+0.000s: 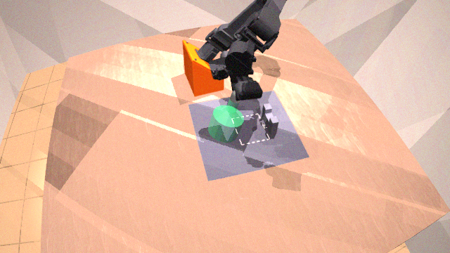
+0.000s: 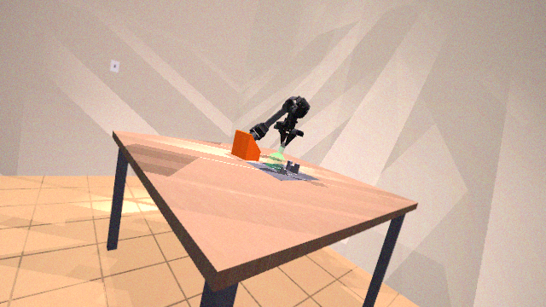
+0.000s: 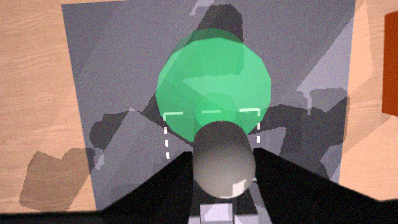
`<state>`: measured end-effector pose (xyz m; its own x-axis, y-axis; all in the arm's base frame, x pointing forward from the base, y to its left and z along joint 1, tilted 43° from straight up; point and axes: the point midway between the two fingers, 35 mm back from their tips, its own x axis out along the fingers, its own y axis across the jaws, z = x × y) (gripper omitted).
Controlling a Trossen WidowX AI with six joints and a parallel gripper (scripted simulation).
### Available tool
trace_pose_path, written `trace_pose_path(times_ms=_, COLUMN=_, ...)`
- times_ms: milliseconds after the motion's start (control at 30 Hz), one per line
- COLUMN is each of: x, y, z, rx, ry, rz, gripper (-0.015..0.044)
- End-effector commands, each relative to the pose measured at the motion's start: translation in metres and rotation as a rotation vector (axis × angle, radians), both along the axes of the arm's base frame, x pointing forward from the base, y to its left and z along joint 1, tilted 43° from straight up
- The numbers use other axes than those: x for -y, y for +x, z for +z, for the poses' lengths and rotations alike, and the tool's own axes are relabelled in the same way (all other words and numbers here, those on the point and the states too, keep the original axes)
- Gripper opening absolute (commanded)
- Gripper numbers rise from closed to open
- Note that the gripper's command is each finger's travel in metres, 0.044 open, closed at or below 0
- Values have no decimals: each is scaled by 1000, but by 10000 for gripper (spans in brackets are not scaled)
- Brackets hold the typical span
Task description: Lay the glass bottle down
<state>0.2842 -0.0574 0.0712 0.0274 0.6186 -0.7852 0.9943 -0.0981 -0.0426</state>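
Gripper fingers [image 1: 233, 100] [image 2: 282, 145] stand partway open, closed on the neck of your green glass bottle [image 1: 226, 124] [image 2: 276, 159] [image 3: 214, 82], one on either side. You have the bottle roughly upright, neck up and wide body below, over the grey-blue mat [image 1: 218, 165] [image 2: 304, 175] [image 3: 115, 50]; whether its base touches the mat, you cannot tell. In the top view, you see its body beside the dashed outline [image 1: 242, 144] [image 3: 250, 110], on the side opposite the grey U-shaped rest [image 1: 273, 126] [image 2: 293, 167]. You have that rest standing on the mat, with its notch holding no neck. Near the mat, your orange wedge-shaped block [image 1: 207, 81] [image 2: 245, 146] [image 3: 392, 65] sits on the wooden table [image 1: 140, 197] [image 2: 256, 213] [image 3: 30, 100], by the arm [image 1: 242, 35] [image 2: 275, 118].
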Motion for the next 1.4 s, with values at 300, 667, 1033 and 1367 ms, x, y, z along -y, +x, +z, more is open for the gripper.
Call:
trace_pose_path(times_ms=300, x=-14, y=2, z=12, rx=-2, ry=-8, rz=1, gripper=124)
trace_pose_path(times_ms=667, x=-22, y=4, z=19, rx=-5, ry=-26, rz=3, gripper=124)
trace_pose_path(times_ms=1033, x=-32, y=5, z=25, rx=-8, ry=-44, rz=4, gripper=124)
trace_pose_path(times_ms=1367, x=-42, y=7, z=31, rx=-12, ry=-59, rz=4, gripper=124)
